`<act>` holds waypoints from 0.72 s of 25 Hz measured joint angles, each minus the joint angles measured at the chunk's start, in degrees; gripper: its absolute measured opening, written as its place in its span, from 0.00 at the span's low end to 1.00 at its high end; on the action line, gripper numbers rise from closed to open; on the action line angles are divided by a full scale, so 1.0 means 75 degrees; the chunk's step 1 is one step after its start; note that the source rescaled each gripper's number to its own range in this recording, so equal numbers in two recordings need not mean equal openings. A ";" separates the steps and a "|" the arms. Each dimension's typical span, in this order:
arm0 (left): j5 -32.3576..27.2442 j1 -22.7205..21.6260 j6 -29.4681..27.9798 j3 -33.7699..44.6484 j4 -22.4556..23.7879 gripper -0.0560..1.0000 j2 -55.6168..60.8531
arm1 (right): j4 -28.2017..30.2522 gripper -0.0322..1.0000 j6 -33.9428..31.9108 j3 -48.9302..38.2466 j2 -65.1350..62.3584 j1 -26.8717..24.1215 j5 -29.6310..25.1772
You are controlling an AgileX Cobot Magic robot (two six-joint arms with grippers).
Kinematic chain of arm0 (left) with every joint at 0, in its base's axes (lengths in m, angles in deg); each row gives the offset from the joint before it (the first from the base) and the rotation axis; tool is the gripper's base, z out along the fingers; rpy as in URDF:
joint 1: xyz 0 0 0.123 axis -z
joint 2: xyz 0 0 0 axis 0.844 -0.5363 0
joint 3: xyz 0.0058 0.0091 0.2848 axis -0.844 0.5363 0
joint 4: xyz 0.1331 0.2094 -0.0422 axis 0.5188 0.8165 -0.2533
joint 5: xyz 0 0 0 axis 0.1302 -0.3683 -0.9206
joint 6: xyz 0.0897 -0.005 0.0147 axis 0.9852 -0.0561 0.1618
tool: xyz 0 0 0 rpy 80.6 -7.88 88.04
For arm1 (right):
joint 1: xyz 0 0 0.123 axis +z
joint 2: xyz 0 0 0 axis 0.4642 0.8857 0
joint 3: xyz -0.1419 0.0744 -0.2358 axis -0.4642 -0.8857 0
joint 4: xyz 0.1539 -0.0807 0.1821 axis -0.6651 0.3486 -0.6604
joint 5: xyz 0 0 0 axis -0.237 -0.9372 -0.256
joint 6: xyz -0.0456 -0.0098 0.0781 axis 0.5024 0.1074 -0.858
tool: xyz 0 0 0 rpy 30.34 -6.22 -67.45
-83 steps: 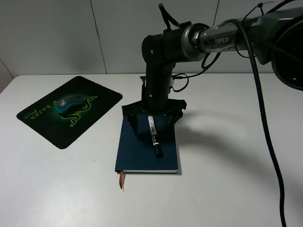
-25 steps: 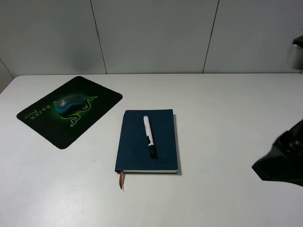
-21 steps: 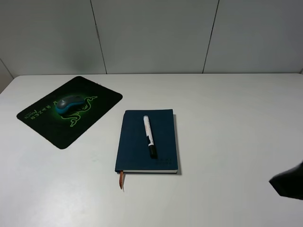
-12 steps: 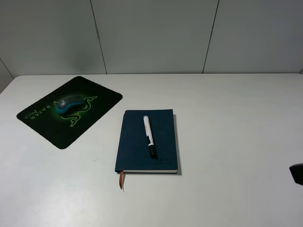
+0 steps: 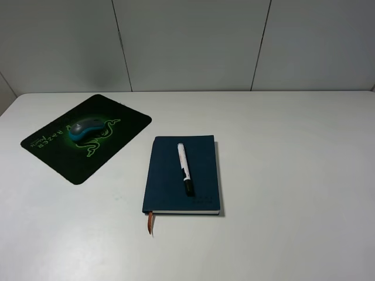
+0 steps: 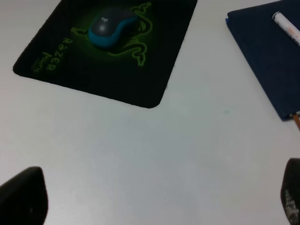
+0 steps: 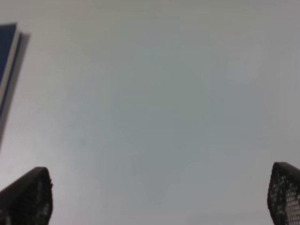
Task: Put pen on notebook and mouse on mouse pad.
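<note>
Risk is small now, judging by how things lie: the pen (image 5: 185,169) rests lengthwise on the notebook (image 5: 183,175), black cap toward 6 o'clock, and the mouse (image 5: 85,127) sits on the mouse pad (image 5: 87,136) over the green logo, at about 10 o'clock from the notebook. Both placements look done.

What could still go wrong is mostly rolling. The pen is round and lies loose on a smooth cover, nearer the middle than either long edge; a knock to the table (image 5: 281,175) or a nudge to the notebook could send it off the cover. The mouse is also free on its pad and would slide if brushed.

Neither arm shows in the high view. The left gripper (image 6: 154,201) has its jaws spread wide and holds nothing; its wrist camera looks over bare table toward the pad, the mouse and a corner of the notebook with the pen's white end. The right gripper (image 7: 159,197) is likewise wide open and empty, over bare table with only the notebook's edge (image 7: 8,56) in sight.

Any fresh sweep of the left arm across the table would pass near the pad, so a low path there is the likeliest cause of a disturbance.
</note>
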 joint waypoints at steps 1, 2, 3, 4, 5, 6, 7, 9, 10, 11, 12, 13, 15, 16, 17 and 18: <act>0.0000 0.0000 0.0000 0.0000 0.0000 1.00 0.0000 | -0.0018 1.00 0.0133 0.0000 -0.0181 -0.0174 0.0000; 0.0000 0.0000 0.0000 0.0000 0.0000 1.00 0.0000 | -0.0035 1.00 0.0249 0.0000 -0.0368 -0.0293 0.0000; 0.0000 0.0000 0.0000 0.0000 0.0000 1.00 0.0000 | -0.0037 1.00 0.0300 0.0000 -0.0520 -0.0400 0.0000; 0.0000 0.0000 0.0000 0.0000 0.0000 1.00 0.0000 | -0.0045 1.00 0.0336 0.0000 -0.0695 -0.0476 0.0000; 0.0000 0.0000 0.0000 0.0000 0.0000 1.00 0.0000 | -0.0045 1.00 0.0369 0.0000 -0.0877 -0.0516 0.0000; 0.0000 0.0000 0.0000 0.0000 0.0000 1.00 0.0000 | -0.0045 1.00 0.0397 0.0000 -0.1065 -0.0543 0.0000; 0.0000 0.0000 0.0000 0.0000 0.0000 1.00 0.0000 | -0.0045 1.00 0.0397 0.0000 -0.1220 -0.0542 0.0000; 0.0000 0.0000 0.0000 0.0000 0.0000 1.00 0.0000 | -0.0045 1.00 0.0404 -0.0009 -0.1518 -0.0542 0.0000; 0.0000 0.0000 0.0000 0.0000 0.0000 1.00 0.0000 | -0.0045 1.00 0.0404 -0.0015 -0.1564 -0.0542 -0.0008; 0.0000 0.0000 0.0000 0.0000 0.0000 1.00 0.0000 | -0.0045 1.00 0.0404 -0.0015 -0.1583 -0.0542 -0.0008; 0.0000 0.0000 0.0000 0.0000 0.0000 1.00 0.0000 | -0.0045 1.00 0.0404 -0.0032 -0.1583 -0.0542 -0.0008; 0.0000 0.0000 0.0000 0.0000 0.0000 1.00 0.0000 | -0.0038 1.00 0.0404 -0.0032 -0.1583 -0.0542 -0.0008; 0.0000 0.0000 0.0000 0.0000 0.0000 1.00 0.0000 | -0.0030 1.00 0.0412 -0.0032 -0.1583 -0.0542 -0.0008; 0.0000 0.0000 0.0000 0.0000 0.0000 1.00 0.0000 | -0.0021 1.00 0.0419 -0.0032 -0.1583 -0.0542 -0.0008; 0.0000 0.0000 0.0000 0.0000 0.0000 1.00 0.0000 | -0.0016 1.00 0.0419 -0.0032 -0.1583 -0.0542 -0.0008; 0.0000 0.0000 0.0000 0.0000 0.0000 1.00 0.0000 | -0.0016 1.00 0.0419 -0.0032 -0.1583 -0.0542 -0.0008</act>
